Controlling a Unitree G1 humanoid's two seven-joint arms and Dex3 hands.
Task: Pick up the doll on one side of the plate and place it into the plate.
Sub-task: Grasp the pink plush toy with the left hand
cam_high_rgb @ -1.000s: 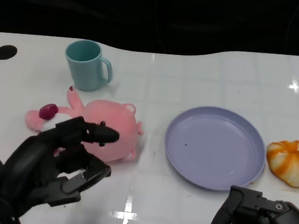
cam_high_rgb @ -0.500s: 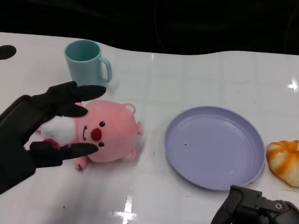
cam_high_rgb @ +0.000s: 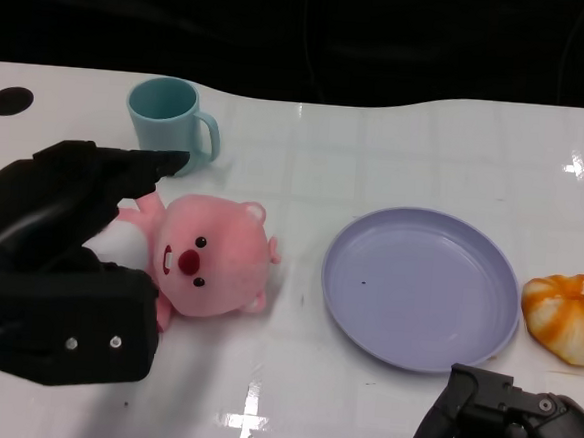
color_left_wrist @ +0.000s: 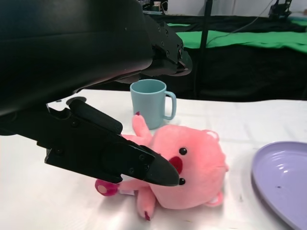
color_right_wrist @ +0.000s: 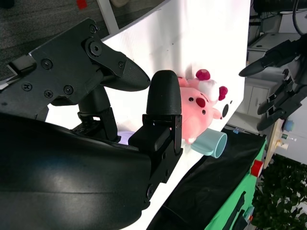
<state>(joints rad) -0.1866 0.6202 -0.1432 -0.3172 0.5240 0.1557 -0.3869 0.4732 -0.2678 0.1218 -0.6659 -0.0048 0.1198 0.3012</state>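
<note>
The task is at its start, as I judge it: the pink doll (cam_high_rgb: 212, 257) lies on the white counter (cam_high_rgb: 377, 145), on its back with its face up, and the purple plate (cam_high_rgb: 420, 286) beside it holds nothing. Grasping, lifting, carrying across and setting down are all left to do.

The doll lies between the left hand (cam_high_rgb: 67, 213) and the plate, near the plate's rim but not touching it. A teal mug (cam_high_rgb: 170, 126) stands behind the doll, apart from it. On the far side of the plate, just beside its rim, lies an orange and white bread roll (cam_high_rgb: 569, 315).

The left hand is over the doll's outer end, covering its body and feet in the head view, so that only the head and one raised arm show past it. In the left wrist view its fingers (color_left_wrist: 110, 153) are spread apart: the upper ones reach over the doll toward the mug, and the lower one lies low along the doll's near side, its tip at the cheek. They bracket the doll without closing on it, so the hand is released and holds nothing; whether the lower finger touches the plush I cannot tell.

The right hand (cam_high_rgb: 504, 419) hovers above the near edge of the counter, in front of the plate and well apart from the doll. Its fingers are loosely apart around nothing.
</note>
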